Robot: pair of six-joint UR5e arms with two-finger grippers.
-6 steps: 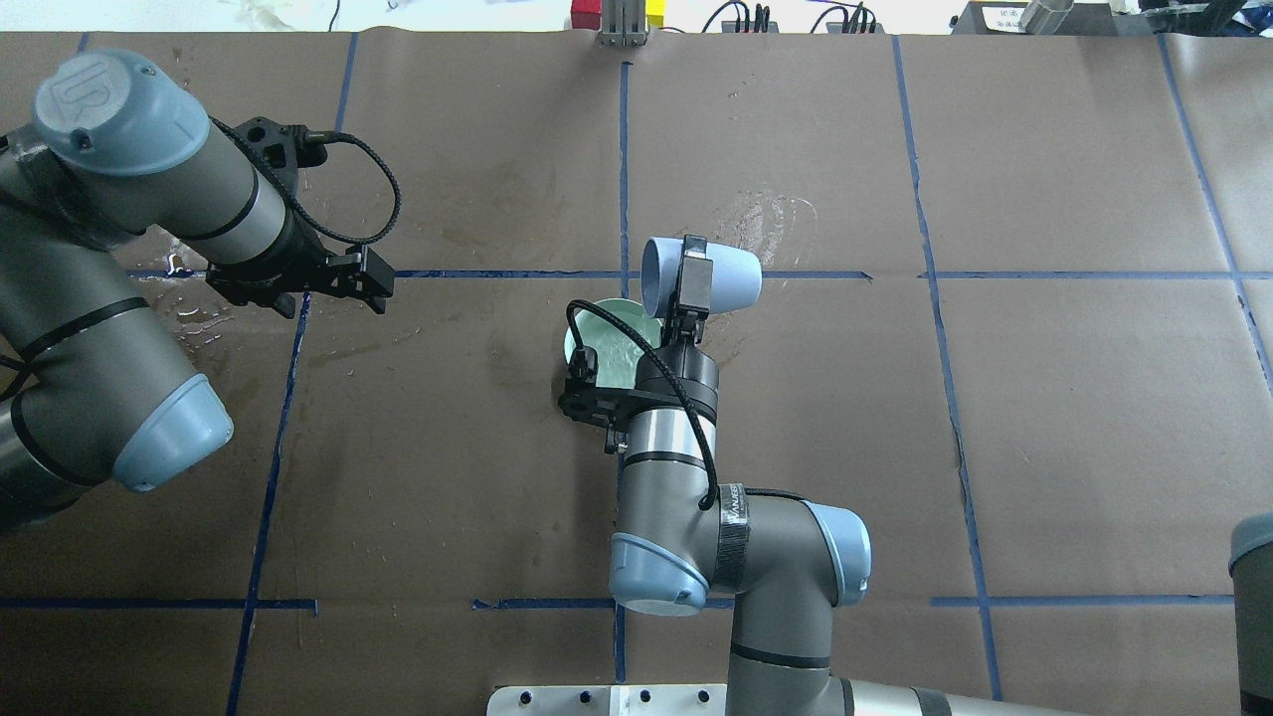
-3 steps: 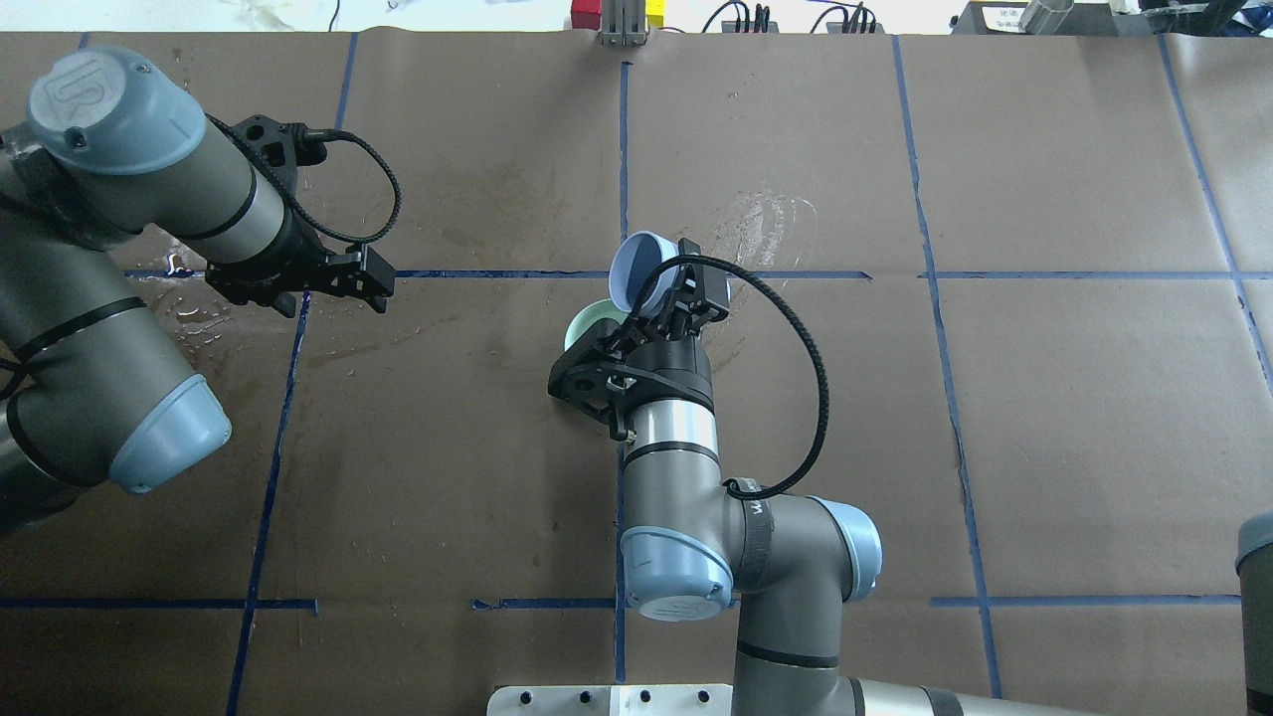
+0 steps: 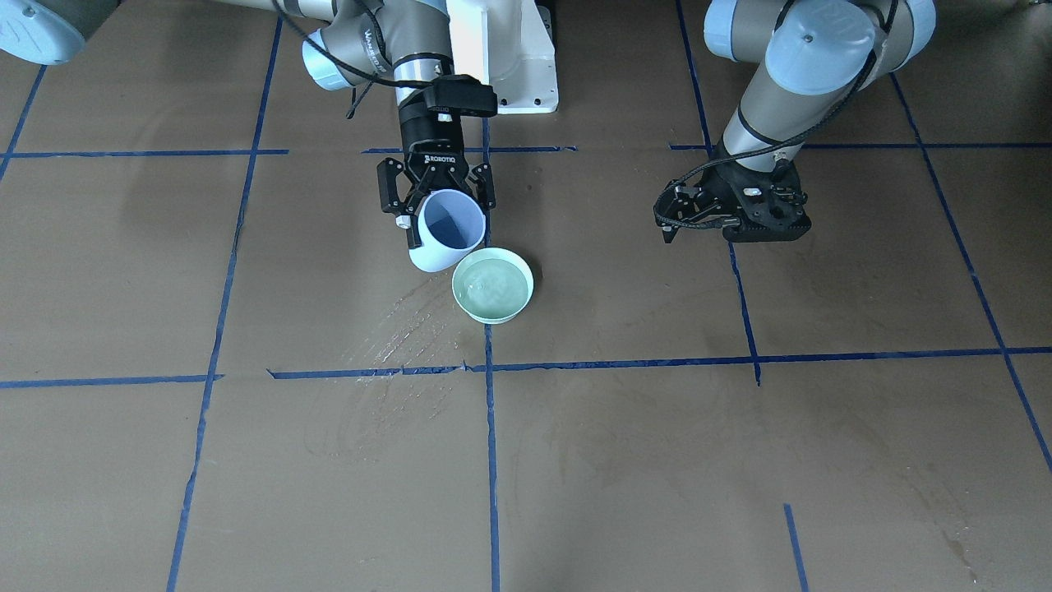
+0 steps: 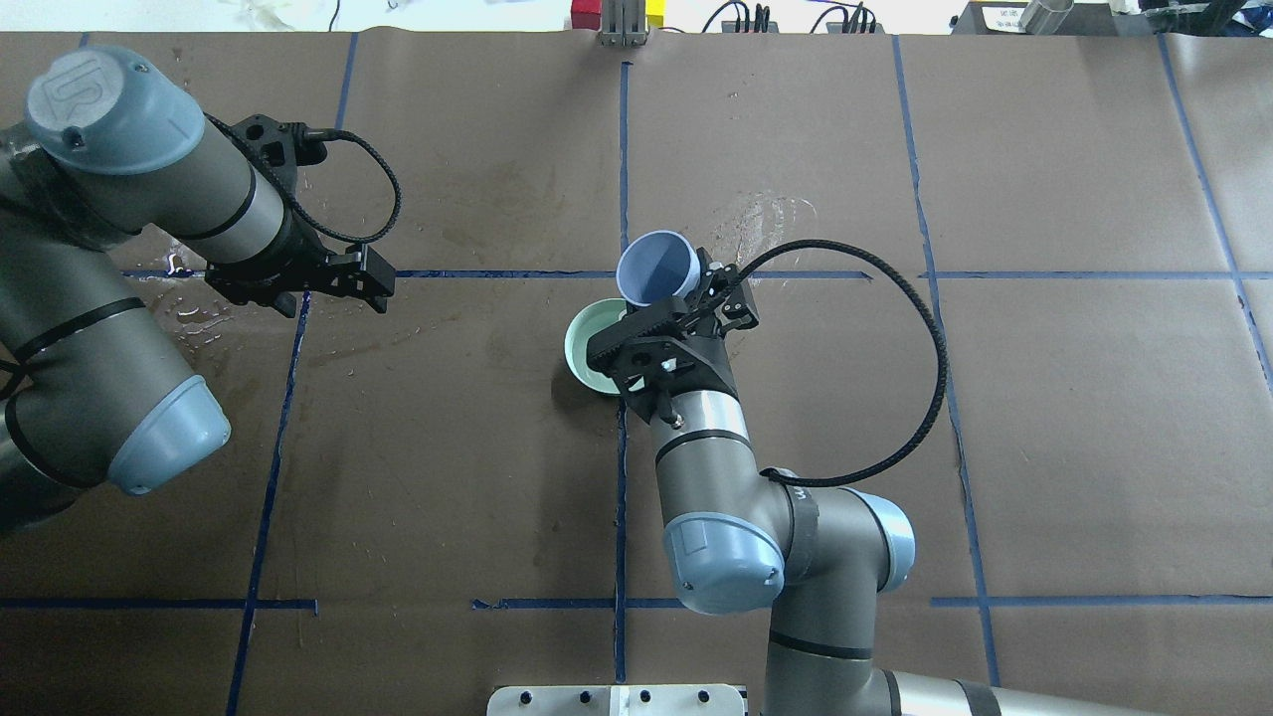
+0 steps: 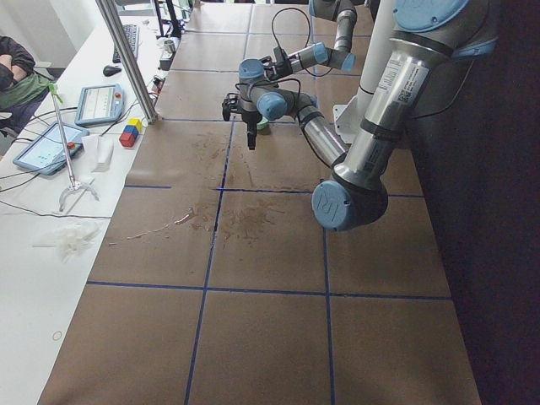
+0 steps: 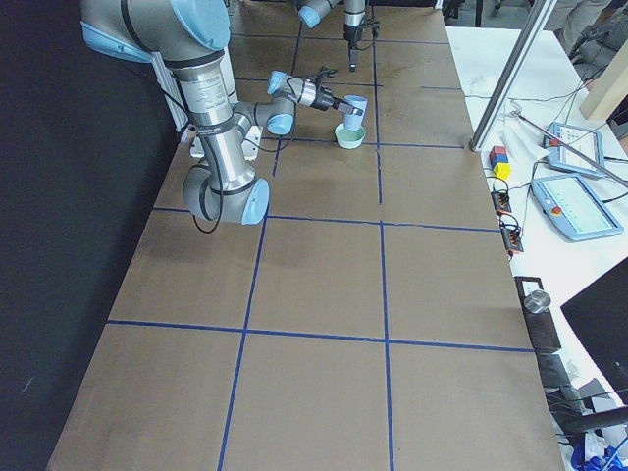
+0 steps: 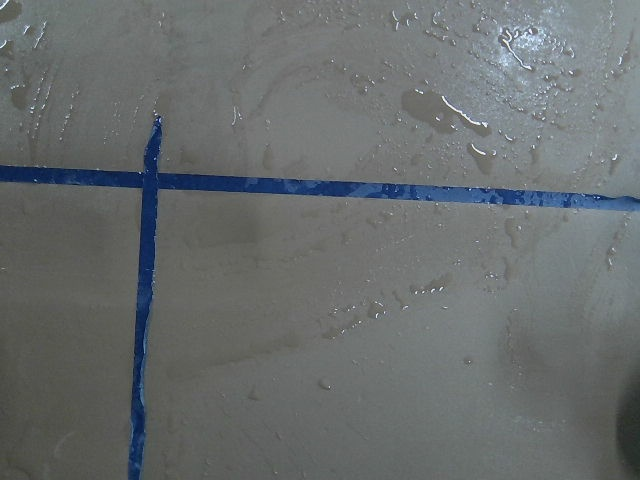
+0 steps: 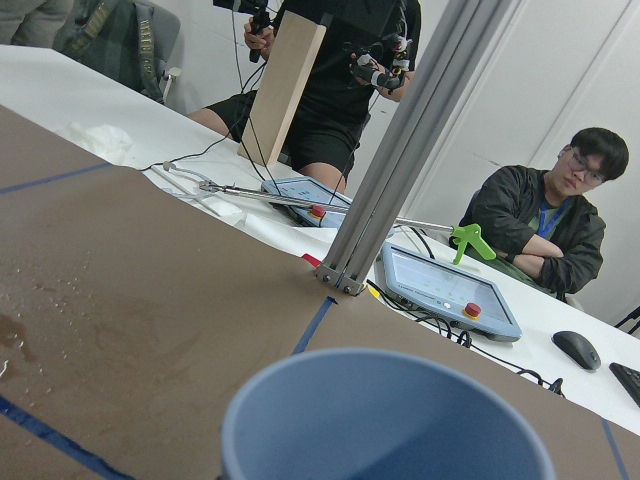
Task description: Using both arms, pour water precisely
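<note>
R gripper (image 3: pixel 446 212) pinching pale blue plastic cup (image 3: pixel 440 247), tilted, at rim of mint-green round bowl (image 3: pixel 527 284) | water (image 3: pixel 491 286) sitting in bowl | L gripper (image 3: pixel 667 220) hovering well apart, spread open | tip, prob. righting cup: rotating slowly, keeping lip over bowl

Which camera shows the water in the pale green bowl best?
Exterior front-facing: the round pale green bowl is unobstructed and its rippled water shows. Overhead, the right gripper, holding a pale blue cup, covers much of it. Exterior right shows it small; exterior left barely; wrist views, not at all.
</note>
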